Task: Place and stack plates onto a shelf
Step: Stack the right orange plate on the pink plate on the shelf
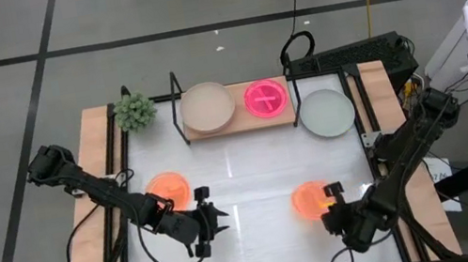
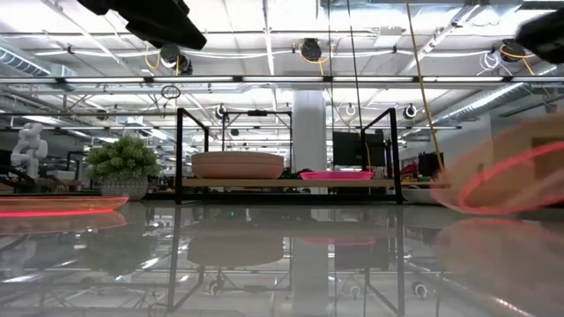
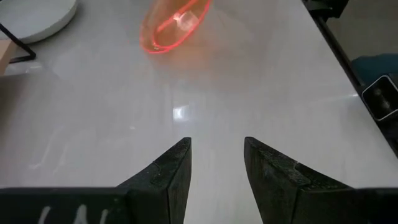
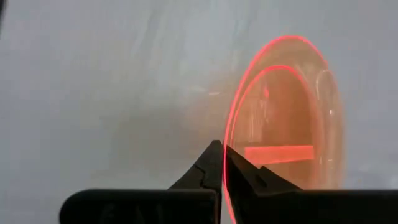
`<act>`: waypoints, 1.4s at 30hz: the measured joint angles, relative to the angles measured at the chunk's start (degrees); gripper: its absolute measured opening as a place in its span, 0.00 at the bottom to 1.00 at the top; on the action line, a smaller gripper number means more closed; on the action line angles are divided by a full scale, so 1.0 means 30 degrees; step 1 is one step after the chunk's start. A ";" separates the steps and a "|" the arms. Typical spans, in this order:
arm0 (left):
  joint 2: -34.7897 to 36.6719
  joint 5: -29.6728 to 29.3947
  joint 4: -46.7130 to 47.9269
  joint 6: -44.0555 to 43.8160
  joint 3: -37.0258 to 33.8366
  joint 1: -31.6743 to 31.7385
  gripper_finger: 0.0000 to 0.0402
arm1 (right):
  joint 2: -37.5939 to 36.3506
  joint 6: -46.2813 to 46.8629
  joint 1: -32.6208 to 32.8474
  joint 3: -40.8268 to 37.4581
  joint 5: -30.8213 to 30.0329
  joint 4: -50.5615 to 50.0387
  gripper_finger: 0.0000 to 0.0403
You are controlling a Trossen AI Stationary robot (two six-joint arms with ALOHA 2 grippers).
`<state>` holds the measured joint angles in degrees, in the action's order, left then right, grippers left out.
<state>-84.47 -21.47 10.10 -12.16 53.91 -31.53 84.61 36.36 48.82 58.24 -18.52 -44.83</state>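
Observation:
The light-wood shelf (image 1: 239,126) on its black wire frame stands at the table's far edge. It carries a beige plate stack (image 1: 206,107) and a hot pink plate (image 1: 265,97). To its right, a pale grey plate (image 1: 326,113) lies flat on the table. One orange plate (image 1: 167,188) lies flat toward the left. My left gripper (image 1: 213,218) is open just right of that plate, over bare table (image 3: 216,155). My right gripper (image 1: 329,195) is shut on a second orange plate (image 1: 308,199) near the right front. The dusty pink plates are the beige stack. My right gripper (image 4: 222,155) pinches the rim (image 4: 227,140) of the translucent orange plate between its two fingers, one finger on each face. The plate (image 2: 507,176) is tilted steeply on edge. Whether its low edge touches the table, I cannot tell.
A small potted plant (image 1: 135,111) stands at the shelf's left end. Wooden rails (image 1: 98,173) run along both sides of the white tabletop. Open table lies between the two grippers and in front of the shelf. Cables and a dark box (image 1: 346,57) sit behind the right far corner.

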 joint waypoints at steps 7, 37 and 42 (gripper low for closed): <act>0.0000 -0.1792 0.0838 -0.0701 0.0000 -0.0402 0.38 | -0.0991 -0.4385 -0.2351 0.0007 -0.0897 0.0155 0.00; 0.0007 -0.5362 -0.3907 -0.3694 -0.4367 -0.2390 0.38 | -0.1893 -2.1918 -1.3498 0.0029 -0.1459 0.7467 0.00; 0.0007 -0.5362 -0.3965 -0.3282 -0.4364 -0.2123 0.38 | -0.1893 -2.3950 -1.5387 0.0029 0.0361 0.9164 0.00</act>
<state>-84.44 -37.56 -1.79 -22.01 40.82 -37.90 78.94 -35.49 2.66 58.33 -17.44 -17.33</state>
